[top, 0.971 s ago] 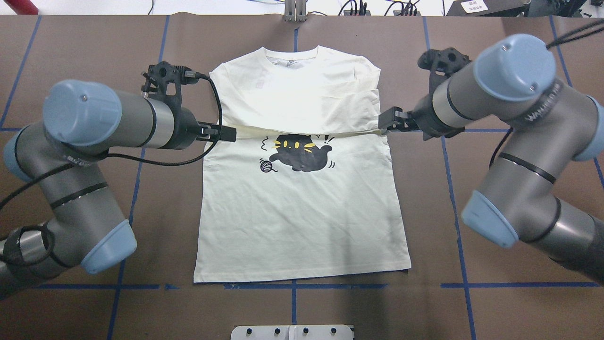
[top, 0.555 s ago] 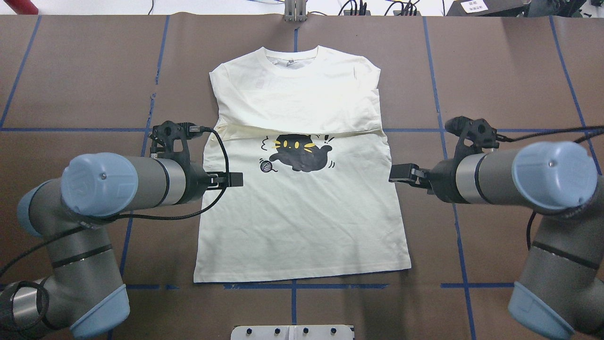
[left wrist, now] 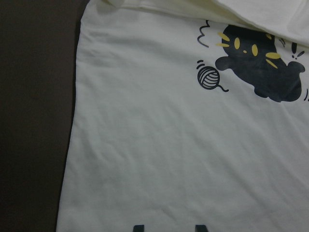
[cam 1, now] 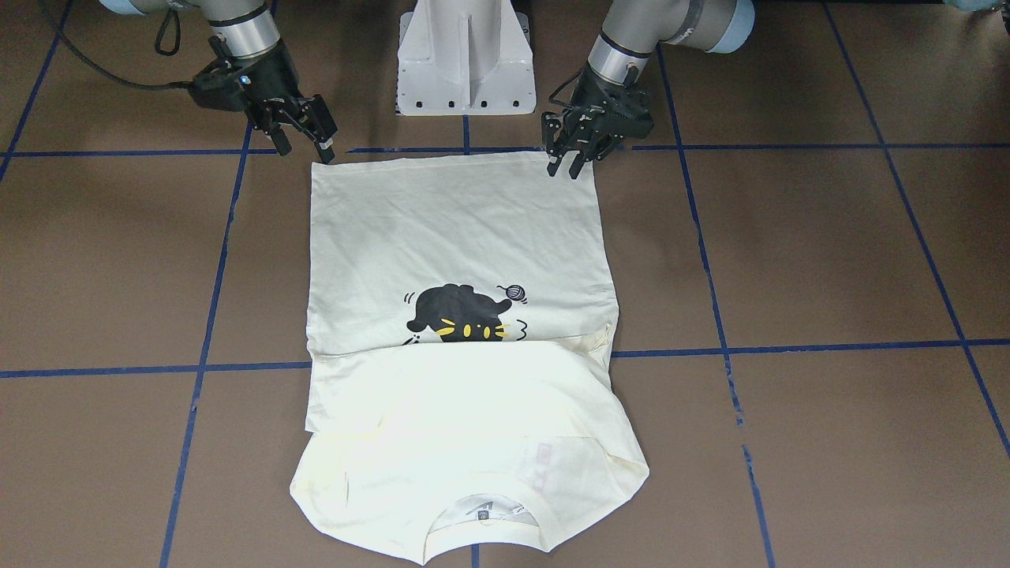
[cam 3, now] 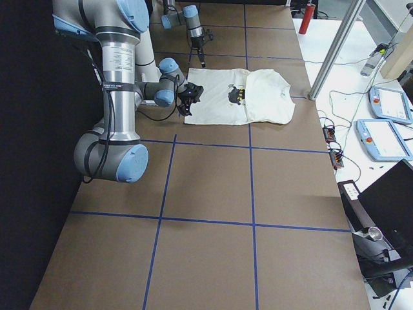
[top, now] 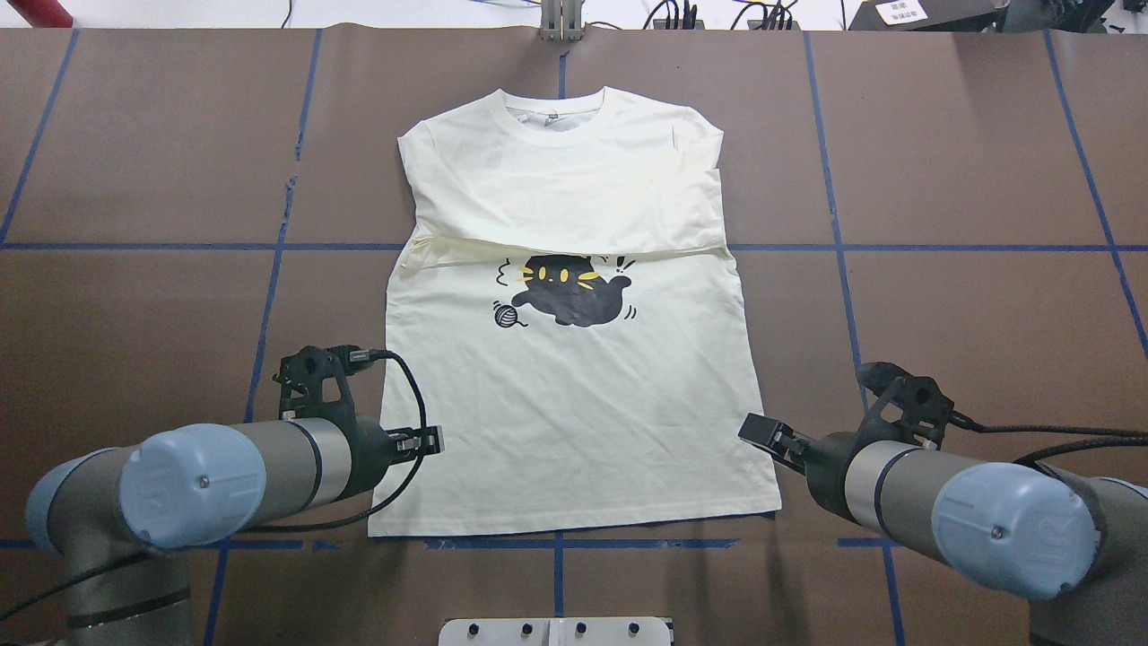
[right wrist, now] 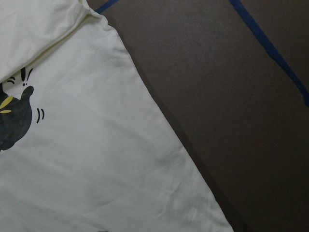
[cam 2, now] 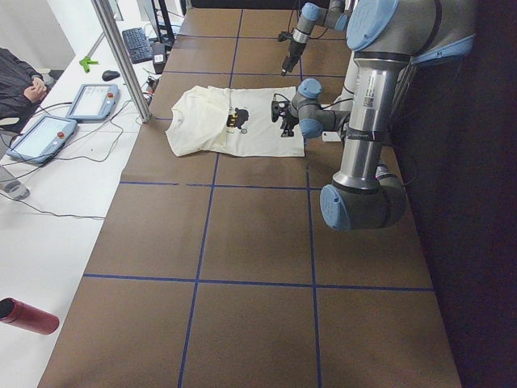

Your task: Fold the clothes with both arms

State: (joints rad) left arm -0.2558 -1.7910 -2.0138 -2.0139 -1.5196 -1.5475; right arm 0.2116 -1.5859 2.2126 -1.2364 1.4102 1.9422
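The cream T-shirt lies flat on the brown table, collar at the far side. Its upper part is folded down to a crease just above the black cat print. My left gripper hovers open over the shirt's left edge near the hem. My right gripper hangs open at the right edge near the hem. In the front-facing view both the left gripper and the right gripper stand at the hem corners of the shirt, holding nothing. The left wrist view shows spread fingertips above the cloth.
Blue tape lines grid the table. The white pedestal base stands behind the hem. Beyond the collar is a metal post and a white side table with teach pendants. A seated person and a red bottle are off the table.
Both grippers left the ends of the fold crease and moved toward the robot along the shirt's sides, now near the hem. The shirt has stayed as folded.
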